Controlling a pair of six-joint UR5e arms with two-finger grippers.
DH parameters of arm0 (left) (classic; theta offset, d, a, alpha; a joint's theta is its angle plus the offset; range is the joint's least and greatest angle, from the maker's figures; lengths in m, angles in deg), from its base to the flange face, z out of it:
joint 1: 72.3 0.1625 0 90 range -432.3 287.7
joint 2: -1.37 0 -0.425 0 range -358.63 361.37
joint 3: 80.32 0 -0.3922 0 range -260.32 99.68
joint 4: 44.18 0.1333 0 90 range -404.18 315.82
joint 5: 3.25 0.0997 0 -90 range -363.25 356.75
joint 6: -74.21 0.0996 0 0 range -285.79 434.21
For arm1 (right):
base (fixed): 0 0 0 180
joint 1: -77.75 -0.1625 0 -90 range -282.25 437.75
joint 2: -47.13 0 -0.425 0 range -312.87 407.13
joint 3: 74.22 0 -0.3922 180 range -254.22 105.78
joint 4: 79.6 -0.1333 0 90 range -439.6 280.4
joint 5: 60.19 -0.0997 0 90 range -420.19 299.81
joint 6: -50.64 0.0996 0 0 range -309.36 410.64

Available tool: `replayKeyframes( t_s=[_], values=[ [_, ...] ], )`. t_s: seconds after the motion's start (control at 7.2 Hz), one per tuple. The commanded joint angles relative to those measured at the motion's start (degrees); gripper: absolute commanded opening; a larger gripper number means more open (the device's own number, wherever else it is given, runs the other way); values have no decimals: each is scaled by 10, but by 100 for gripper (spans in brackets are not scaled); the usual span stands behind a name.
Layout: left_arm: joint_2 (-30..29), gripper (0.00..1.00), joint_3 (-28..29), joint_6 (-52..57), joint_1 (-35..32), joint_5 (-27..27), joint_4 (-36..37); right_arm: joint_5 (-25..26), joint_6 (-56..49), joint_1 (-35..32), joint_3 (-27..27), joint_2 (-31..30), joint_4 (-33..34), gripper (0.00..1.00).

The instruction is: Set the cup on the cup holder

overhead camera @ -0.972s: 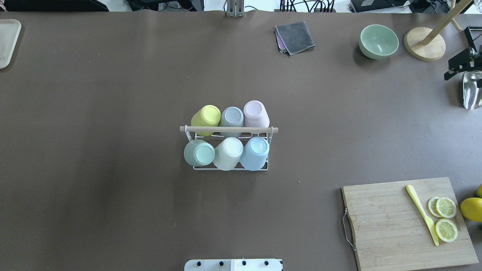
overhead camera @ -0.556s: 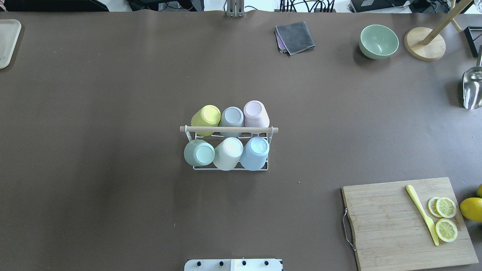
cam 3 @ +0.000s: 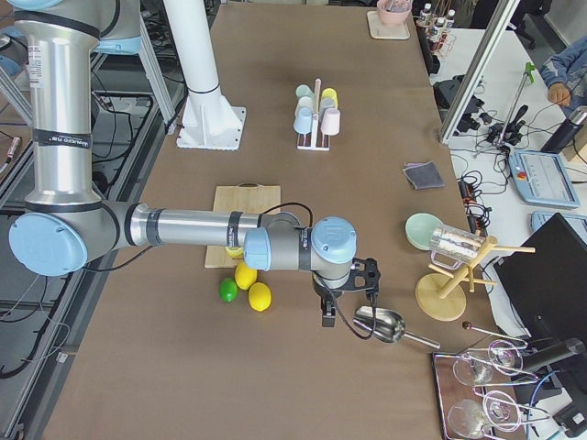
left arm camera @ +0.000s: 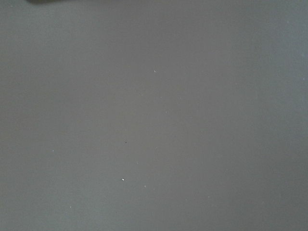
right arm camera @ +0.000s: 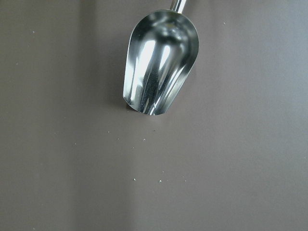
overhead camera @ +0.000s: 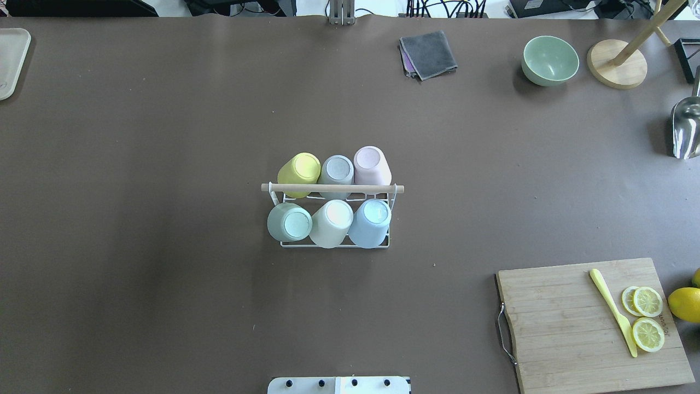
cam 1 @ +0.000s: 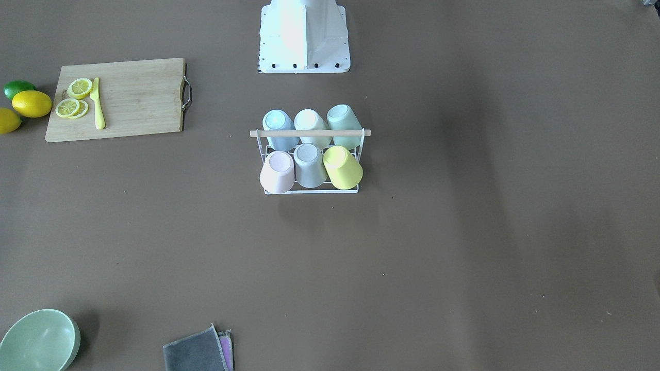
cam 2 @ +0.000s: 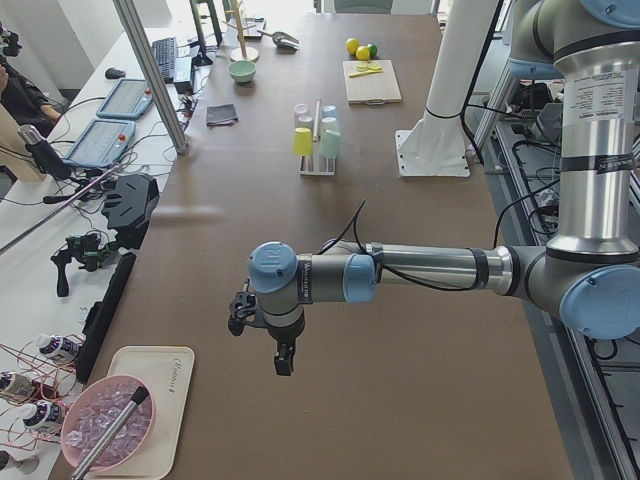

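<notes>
The cup holder (overhead camera: 333, 188), a white wire rack with a light wooden rod across its top, stands mid-table, also in the front-facing view (cam 1: 309, 133). Several cups sit upside down on its prongs: yellow (overhead camera: 299, 167), grey (overhead camera: 336, 169) and pink (overhead camera: 372, 164) in the far row, green (overhead camera: 289, 221), white (overhead camera: 331, 221) and blue (overhead camera: 371, 221) in the near row. My left gripper (cam 2: 283, 360) hangs over bare table far from the rack. My right gripper (cam 3: 328, 316) hovers beside a metal scoop (cam 3: 378, 324). I cannot tell whether either is open or shut.
The metal scoop (overhead camera: 686, 128) lies at the right edge. A cutting board (overhead camera: 574, 328) carries lemon slices and a yellow knife. A green bowl (overhead camera: 549, 60), a grey cloth (overhead camera: 428, 53) and a wooden stand (overhead camera: 617, 63) sit along the far side. A tray (overhead camera: 11, 60) is far left.
The black part of my right gripper, at the overhead view's right edge a second ago, has left that view. The rack and cups have not moved.
</notes>
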Motion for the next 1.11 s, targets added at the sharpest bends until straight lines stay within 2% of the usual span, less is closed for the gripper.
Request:
replayKeyframes(
  t_s=[0.0,0.14,0.28,0.42,0.56,0.69,0.83,0.97],
  values=[
    [0,98,-1,1,0,0,0,-8,-21,-59,2,-30,0,100],
    [-1,98,-2,1,1,0,0,12,-24,-62,-19,-36,-7,100],
    [-2,98,-3,1,1,0,0,22,-27,-62,-17,-34,-6,100],
    [-1,98,-3,0,0,0,0,67,-28,-42,-24,-24,-7,100],
    [0,98,-2,0,0,0,0,81,-28,-39,-20,-15,-6,100],
    [0,98,-2,0,0,0,0,50,-10,-36,-22,-7,3,100],
    [-1,98,-3,1,1,0,0,23,57,-20,-19,0,2,100],
    [0,98,-2,1,0,0,0,19,102,-1,-11,9,2,100]
  ],
)
